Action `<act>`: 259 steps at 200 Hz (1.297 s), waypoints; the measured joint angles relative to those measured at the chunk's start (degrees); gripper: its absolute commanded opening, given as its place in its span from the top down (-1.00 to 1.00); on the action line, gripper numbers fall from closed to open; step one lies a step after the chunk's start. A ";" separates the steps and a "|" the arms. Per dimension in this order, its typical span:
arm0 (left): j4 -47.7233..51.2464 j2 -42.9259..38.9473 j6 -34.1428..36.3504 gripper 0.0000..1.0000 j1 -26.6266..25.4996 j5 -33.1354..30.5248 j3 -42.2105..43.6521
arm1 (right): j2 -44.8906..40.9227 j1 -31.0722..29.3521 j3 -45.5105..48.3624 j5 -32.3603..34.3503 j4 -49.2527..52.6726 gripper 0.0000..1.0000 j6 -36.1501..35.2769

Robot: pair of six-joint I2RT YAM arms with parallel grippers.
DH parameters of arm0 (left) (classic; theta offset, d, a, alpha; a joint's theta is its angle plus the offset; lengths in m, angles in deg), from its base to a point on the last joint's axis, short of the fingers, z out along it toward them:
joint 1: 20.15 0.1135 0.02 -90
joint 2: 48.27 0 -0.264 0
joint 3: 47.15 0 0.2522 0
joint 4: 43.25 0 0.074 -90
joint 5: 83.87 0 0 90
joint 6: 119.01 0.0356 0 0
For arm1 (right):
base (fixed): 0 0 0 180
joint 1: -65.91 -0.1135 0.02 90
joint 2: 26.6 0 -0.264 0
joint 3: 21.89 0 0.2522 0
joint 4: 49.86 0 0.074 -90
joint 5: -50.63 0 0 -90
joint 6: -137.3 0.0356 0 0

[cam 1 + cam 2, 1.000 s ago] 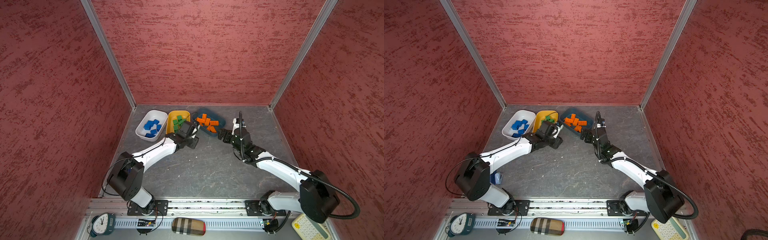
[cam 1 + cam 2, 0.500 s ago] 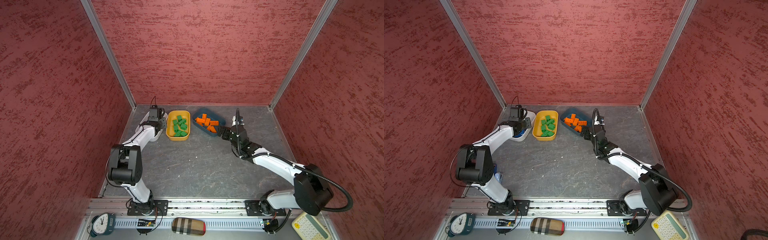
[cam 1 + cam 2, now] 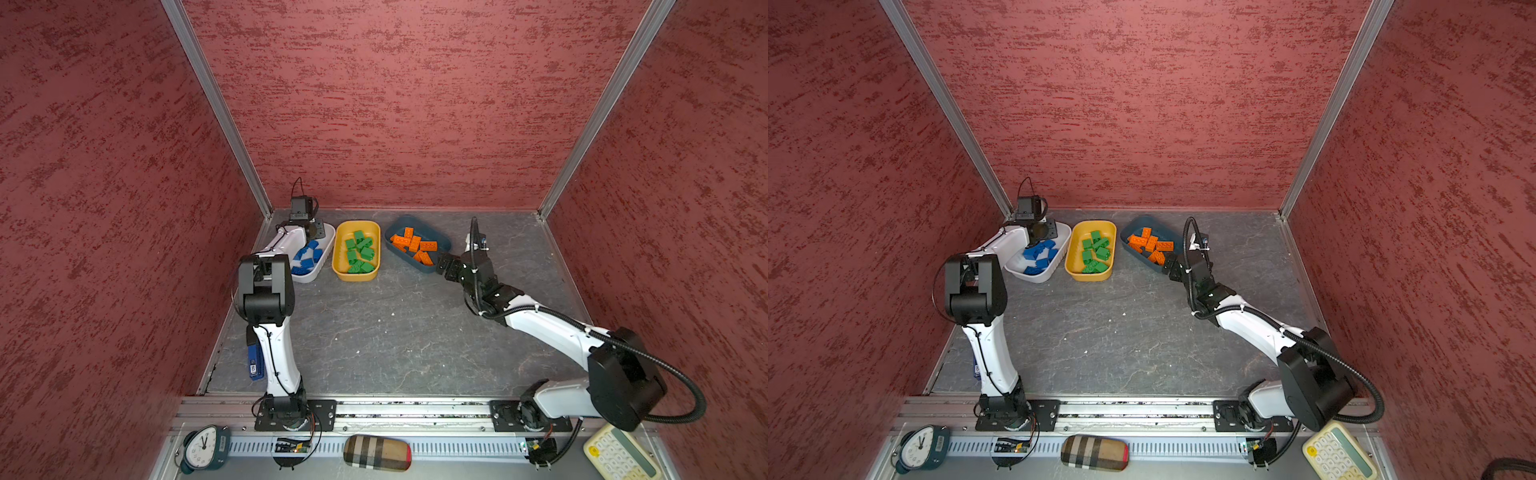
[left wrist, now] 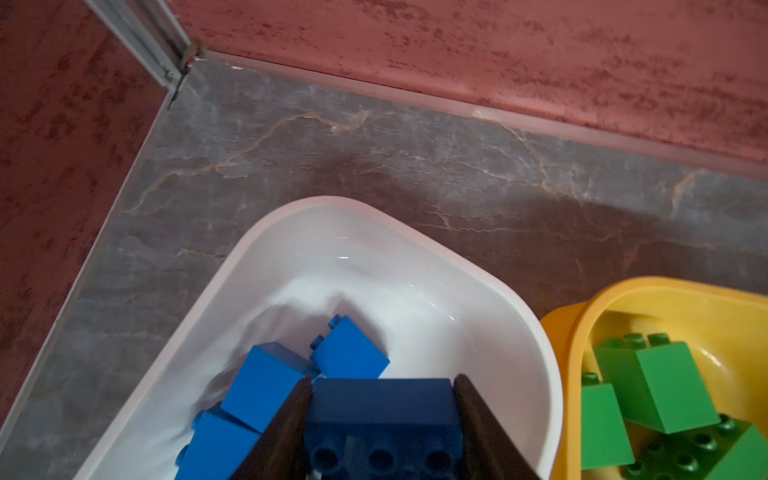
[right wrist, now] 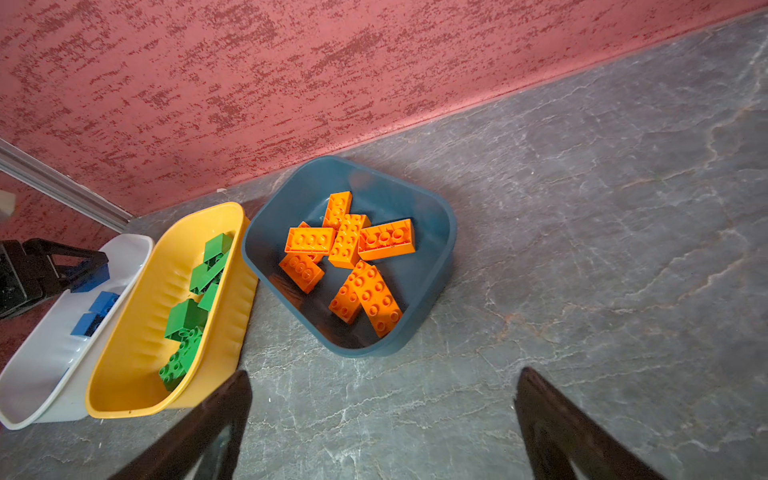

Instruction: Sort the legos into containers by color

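Three containers stand in a row at the back. The white tub (image 3: 330, 245) holds blue legos (image 3: 307, 257), the yellow tub (image 3: 337, 257) holds green legos (image 3: 359, 251), and the teal tub (image 3: 442, 243) holds orange legos (image 3: 413, 245). My left gripper (image 4: 382, 380) hangs over the far end of the white tub (image 4: 415, 237), shut on a dark blue lego (image 4: 382, 399). My right gripper (image 5: 384, 372) is open and empty over bare floor, just in front of the teal tub (image 5: 436, 232); in a top view it (image 3: 442, 264) sits at that tub's near corner.
Red walls close in the back and both sides, and the white tub is near the back left corner. A blue object (image 3: 255, 365) lies by the left arm's base. A clock (image 3: 203, 446), a plaid case (image 3: 377, 453) and a calculator (image 3: 619, 455) sit on the front ledge.
My left arm has swung from in front of the yellow tub to the back left, over the white tub. The right gripper has shifted slightly and is still open.
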 measured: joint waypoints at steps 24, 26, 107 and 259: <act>3.19 4.00 7.06 0.05 0.11 4.42 -5.33 | -0.79 0.00 0.07 0.63 0.70 -0.98 -0.02; 3.54 4.24 7.58 0.04 0.11 4.63 -5.81 | -0.90 0.00 0.11 0.70 0.70 -0.98 -0.02; 8.83 6.08 18.75 -0.85 0.02 7.91 -9.46 | -2.58 0.00 0.79 1.97 1.11 -0.98 0.28; -19.12 -47.52 1.25 -0.99 -15.47 -10.19 41.83 | -3.65 6.80 5.92 10.23 -8.66 -0.98 -9.55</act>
